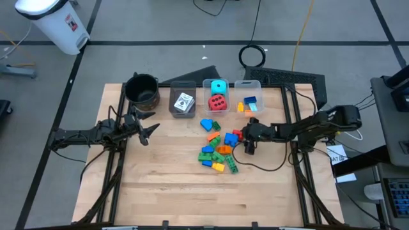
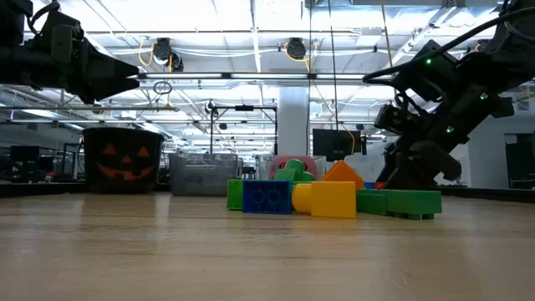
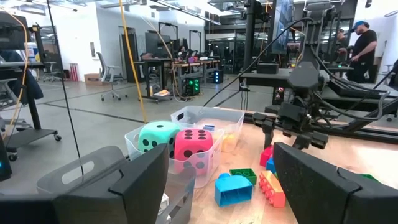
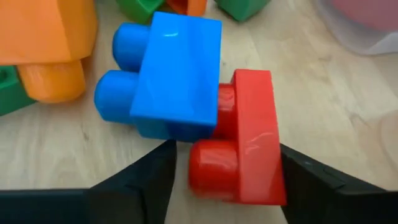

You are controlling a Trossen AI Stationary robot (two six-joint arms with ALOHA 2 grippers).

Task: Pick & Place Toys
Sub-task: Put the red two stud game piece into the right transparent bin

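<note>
Right end effector (image 1: pixel 246 142): positioned low at the right edge of the loose brick pile (image 1: pixel 218 152) on the worktop (image 1: pixel 166 185). Its wrist view shows a small red brick (image 4: pixel 244 140) lying between the two fingers (image 4: pixel 140 180), with a blue brick (image 4: pixel 174 78) touching the red one on its far side. The fingers stand on either side of the red brick with a little clearance showing only on the left finger's side; no grip is confirmed, and the brick rests on the wood. An orange brick (image 4: pixel 50 37) lies beyond the blue one, away from the end effector.

Left end effector (image 1: pixel 146 130): held above the worktop, well apart from the pile, which lies ahead of it. Fingers (image 3: pixel 134 183) are partly spread and carry nothing.

Remaining toys: the pile of blue, green, orange and yellow bricks sits just beside the right end effector, between the two arms. Beyond the pile stands a row of bins. The middle bin (image 1: pixel 216 98) holds a red dotted cube (image 1: pixel 218 102) and a cyan dotted cube (image 1: pixel 219 87), touching. The bin nearest the right arm (image 1: pixel 248 99) holds a few small bricks. The bin on the other side (image 1: pixel 183 101) holds white cards (image 1: pixel 184 103). A black pot (image 1: pixel 142 89) stands just beyond the left end effector.
</note>
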